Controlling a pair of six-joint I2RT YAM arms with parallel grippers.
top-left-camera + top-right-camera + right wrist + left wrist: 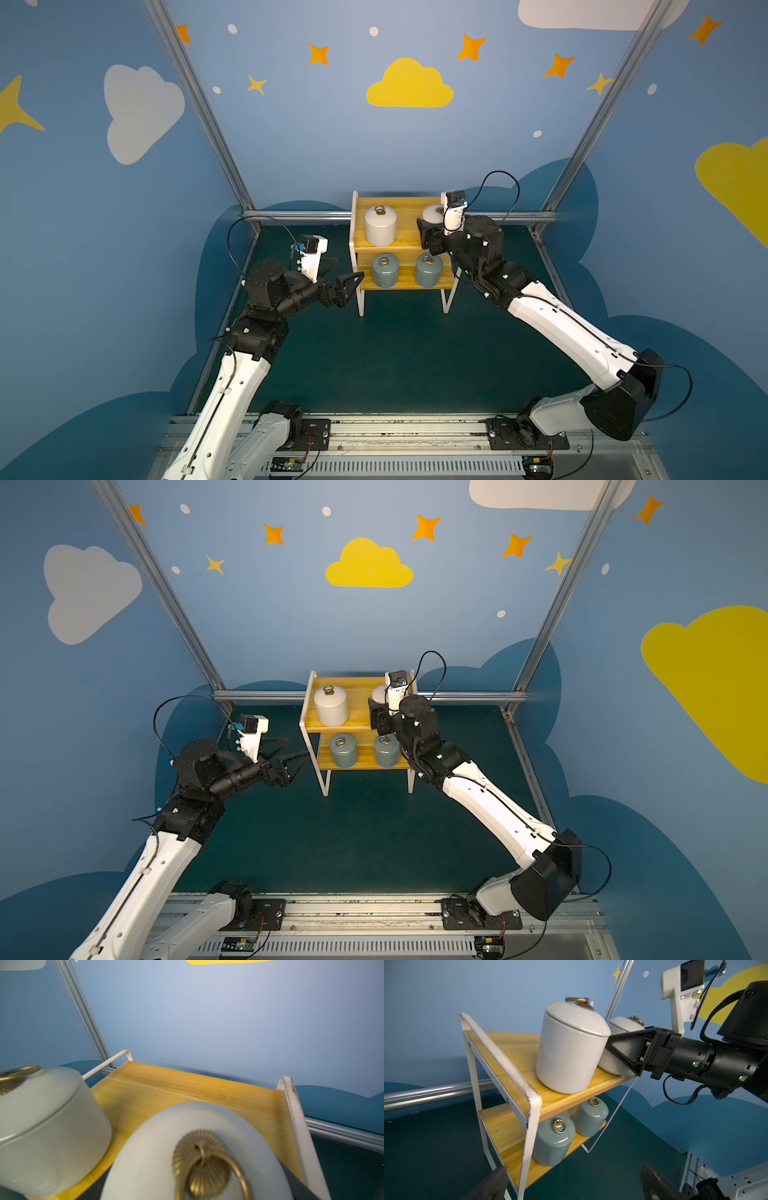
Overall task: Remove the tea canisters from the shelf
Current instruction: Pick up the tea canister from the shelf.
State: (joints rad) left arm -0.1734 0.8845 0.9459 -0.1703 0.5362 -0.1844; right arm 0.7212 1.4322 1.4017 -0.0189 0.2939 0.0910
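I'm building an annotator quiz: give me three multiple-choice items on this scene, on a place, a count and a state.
1. Where on the shelf do the grey-blue canisters stand? A) upper board B) lower board C) one on each board
2. How many white canisters are on the shelf? A) one B) three C) two
3. What is the right claw doing? A) closed round the right white canister B) open above the shelf C) gripping a grey-blue canister
Answers: 1 B, both stand on the lower board. 2 C, two share the upper board. 3 A, its finger lies against that canister's side in the left wrist view.
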